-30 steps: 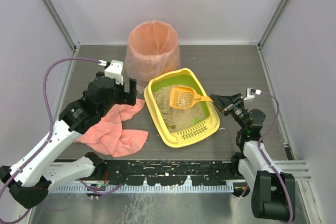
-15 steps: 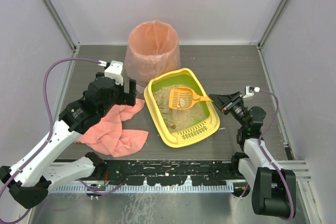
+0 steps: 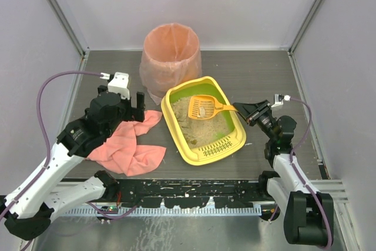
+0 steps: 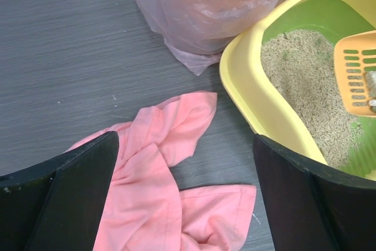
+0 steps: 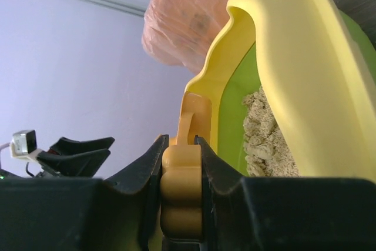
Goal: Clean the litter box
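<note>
The yellow litter box (image 3: 171, 123) with beige litter sits mid-table, its slotted end towards me; its rim (image 4: 252, 95) and side wall (image 5: 294, 74) show in both wrist views. My right gripper (image 3: 239, 108) (image 5: 181, 142) is shut on the handle of the orange slotted scoop (image 3: 202, 107) (image 5: 181, 192). The scoop head (image 4: 358, 72) hovers over the litter at the box's far end with a pale clump in it. My left gripper (image 3: 134, 109) (image 4: 187, 139) stands open and empty above a pink cloth, left of the box.
A tall round pink-lined bin (image 3: 170, 57) (image 4: 211, 4) stands just behind the box's far left corner. The crumpled pink cloth (image 3: 126, 145) (image 4: 158, 204) lies left of the box. Enclosure walls close in the sides and back.
The right gripper has held the scoop in about the same place over the litter. The left arm has drawn back to the left, away from the box.
</note>
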You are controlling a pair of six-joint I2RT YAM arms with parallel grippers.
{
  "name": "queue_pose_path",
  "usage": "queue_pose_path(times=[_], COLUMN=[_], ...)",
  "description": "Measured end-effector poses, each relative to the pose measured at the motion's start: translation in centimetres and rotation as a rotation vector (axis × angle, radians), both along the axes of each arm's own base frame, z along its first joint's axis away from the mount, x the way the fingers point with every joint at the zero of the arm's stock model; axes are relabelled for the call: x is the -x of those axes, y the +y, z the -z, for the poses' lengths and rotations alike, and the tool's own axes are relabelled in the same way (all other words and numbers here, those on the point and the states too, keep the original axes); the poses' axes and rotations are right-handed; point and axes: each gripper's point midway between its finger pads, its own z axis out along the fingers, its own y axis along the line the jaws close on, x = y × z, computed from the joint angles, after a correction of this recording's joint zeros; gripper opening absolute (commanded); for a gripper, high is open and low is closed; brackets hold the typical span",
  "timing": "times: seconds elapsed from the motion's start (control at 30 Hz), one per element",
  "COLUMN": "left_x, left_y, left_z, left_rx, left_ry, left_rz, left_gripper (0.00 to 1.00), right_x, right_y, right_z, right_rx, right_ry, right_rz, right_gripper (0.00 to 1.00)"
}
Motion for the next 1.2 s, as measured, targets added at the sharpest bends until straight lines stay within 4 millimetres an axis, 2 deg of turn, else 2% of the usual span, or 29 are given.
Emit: queue_pose_path(times=[0.07,0.17,0.3,0.43,0.53,0.7,0.93,1.07,1.2], left_x=[0.3,1.0,1.5,2.0,2.4,2.4,2.4,2.5,2.5], left_y=[0.7,1.7,2.3,2.7,2.9,2.6,2.6,2.7,2.6], left_z=[-0.1,0.2,0.9,2.5,3.9,5.0,6.0,5.9,5.8], left_rx=[-0.002,-0.007,-0.012,-0.019,-0.023,-0.036,-0.066,-0.065,-0.061], left_ry=[-0.012,-0.015,-0.002,0.031,0.062,0.104,0.139,0.137,0.136], left_rz=[-0.019,-0.038,-0.054,-0.065,-0.072,-0.073,-0.075,-0.076,-0.072], left_gripper=[0.98,0.98,0.98,0.98,0.98,0.98,0.98,0.98,0.98], right_x=[-0.3,-1.0,-2.4,-3.6,-5.1,-8.5,-14.6,-17.2,-19.0], right_y=[-0.1,-0.3,-0.6,-0.5,0.1,2.3,4.9,5.9,7.4], right_z=[-0.5,-2.2,-6.2,-10.7,-12.9,-14.2,-15.6,-17.6,-19.0], right_rx=[-0.029,-0.071,-0.099,-0.110,-0.113,-0.073,-0.022,0.045,0.195], right_ry=[0.014,0.011,-0.029,-0.096,-0.118,-0.148,-0.207,-0.303,-0.462], right_rz=[0.009,0.030,0.069,0.099,0.103,0.077,0.033,0.021,0.001], right_gripper=[0.01,0.01,0.01,0.01,0.03,0.03,0.01,0.01,0.01])
